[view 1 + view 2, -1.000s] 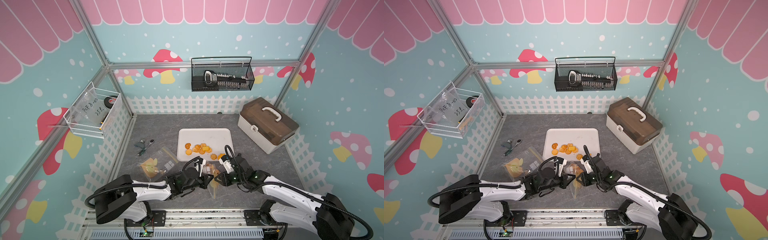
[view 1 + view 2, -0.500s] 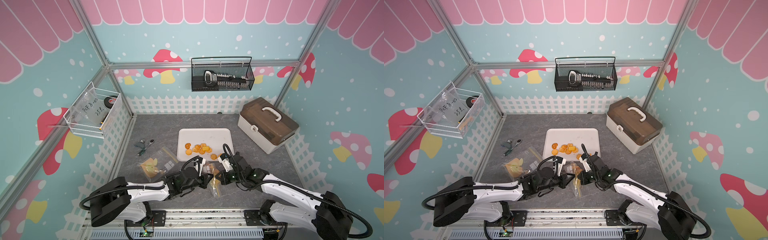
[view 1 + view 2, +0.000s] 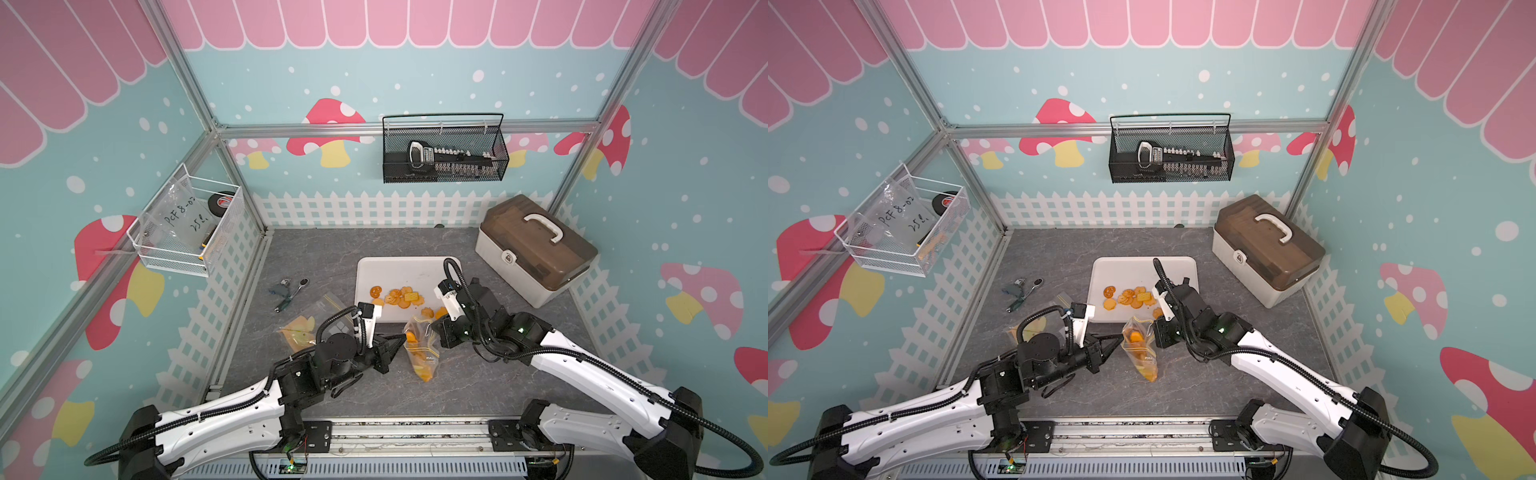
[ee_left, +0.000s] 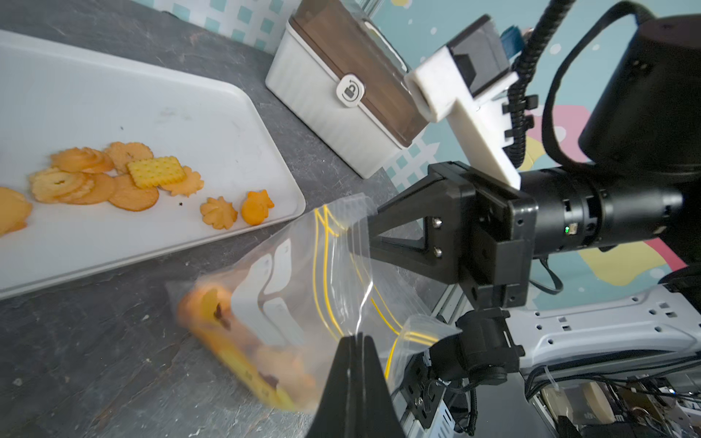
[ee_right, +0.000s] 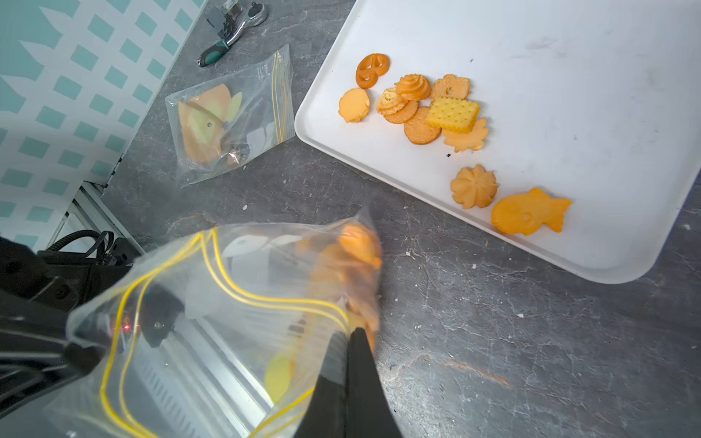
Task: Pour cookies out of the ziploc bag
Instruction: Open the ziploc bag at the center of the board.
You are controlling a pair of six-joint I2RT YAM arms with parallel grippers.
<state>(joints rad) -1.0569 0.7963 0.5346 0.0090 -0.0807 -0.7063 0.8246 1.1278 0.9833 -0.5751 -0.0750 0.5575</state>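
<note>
A clear plastic ziploc bag with two yellow zip lines is held above the grey marbled desk, just beside the near edge of a white rectangular plastic tray. The left gripper is clamped on one side of the bag's rim. The right gripper stood partly open a second ago. It has now pinched the opposite side of the rim, so the bag's mouth is stretched open between the two grippers. The bag now looks secured for tipping.

The small golden-orange cookies are split. About ten lie on the tray, as they did a second ago. A blurred heap remains in the bag's bottom, which points toward the robot's base, so the pour is only partly done.

Handwriting on a clear bag in the white wire basket on the wall reads "PCF 8-02", then "25" and an unclear mark. The ziploc bag shows print beginning "PA". A padlock symbol marks the latch of the white case with a brown lid.
</note>
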